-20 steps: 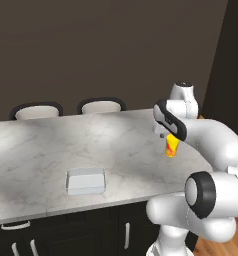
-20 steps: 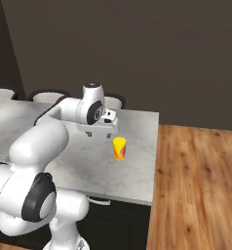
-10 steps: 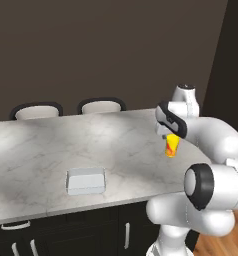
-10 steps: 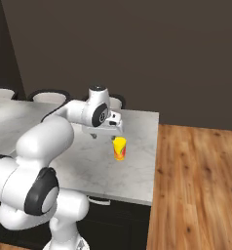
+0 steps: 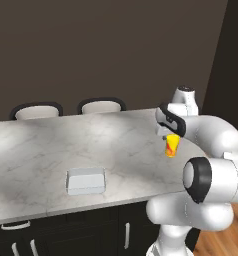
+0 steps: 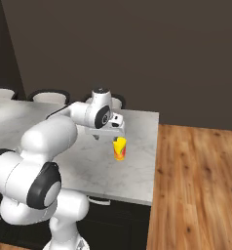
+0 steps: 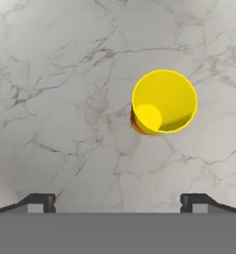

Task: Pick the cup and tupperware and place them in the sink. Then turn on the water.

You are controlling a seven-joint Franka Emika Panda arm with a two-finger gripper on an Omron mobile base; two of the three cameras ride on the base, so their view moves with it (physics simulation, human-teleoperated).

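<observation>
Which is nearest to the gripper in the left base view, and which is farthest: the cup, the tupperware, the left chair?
1. Cup: just under the gripper, at the counter's right end.
2. Tupperware: left of it, near the front edge.
3. Left chair: far left, behind the counter.

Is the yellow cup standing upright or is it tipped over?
Upright. The hand view looks straight into the cup: round rim, empty bottom. Both base views show it standing on the marble counter.

marble counter (image 5: 51,150), two chairs (image 5: 101,105), wood floor (image 6: 196,185)
</observation>
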